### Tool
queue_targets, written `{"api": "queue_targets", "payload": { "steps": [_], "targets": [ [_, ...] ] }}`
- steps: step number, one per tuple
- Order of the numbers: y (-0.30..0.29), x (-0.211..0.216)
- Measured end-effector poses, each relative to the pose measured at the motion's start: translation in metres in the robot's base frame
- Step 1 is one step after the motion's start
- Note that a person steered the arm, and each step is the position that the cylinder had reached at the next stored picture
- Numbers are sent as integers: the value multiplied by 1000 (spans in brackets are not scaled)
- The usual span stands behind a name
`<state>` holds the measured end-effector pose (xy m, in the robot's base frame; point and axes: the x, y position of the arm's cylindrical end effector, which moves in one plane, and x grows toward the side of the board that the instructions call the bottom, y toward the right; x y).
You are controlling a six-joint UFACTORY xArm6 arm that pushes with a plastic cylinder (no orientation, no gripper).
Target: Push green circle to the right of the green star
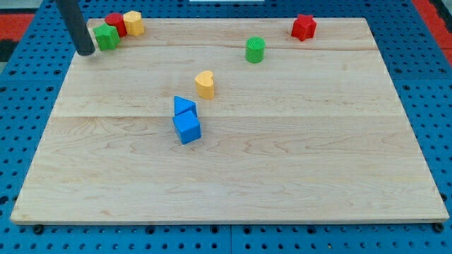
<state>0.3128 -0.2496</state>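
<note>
Right of the green star [106, 37], well apart, stands the green circle [255, 50]: a light, rigid, easily sliding block, by your judgement. Push its right face, centred. My tip [85, 51], a bare rod holding nothing, sits just left of the star.

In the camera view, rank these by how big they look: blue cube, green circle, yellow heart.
1. blue cube, nearest the view's bottom, so nearness may inflate it.
2. yellow heart and green circle look alike; no ranking.

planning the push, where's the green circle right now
The green circle sits near the view's top, right of centre, alone between the yellow heart and the red block.
</note>
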Motion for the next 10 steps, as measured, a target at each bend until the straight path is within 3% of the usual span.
{"api": "queue_targets", "payload": {
  "steps": [1,3,4,5,8,10],
  "targets": [
    [85,20],
    [273,16],
    [298,14],
    [320,-17],
    [324,-80],
    [199,-82]
  ]
}}
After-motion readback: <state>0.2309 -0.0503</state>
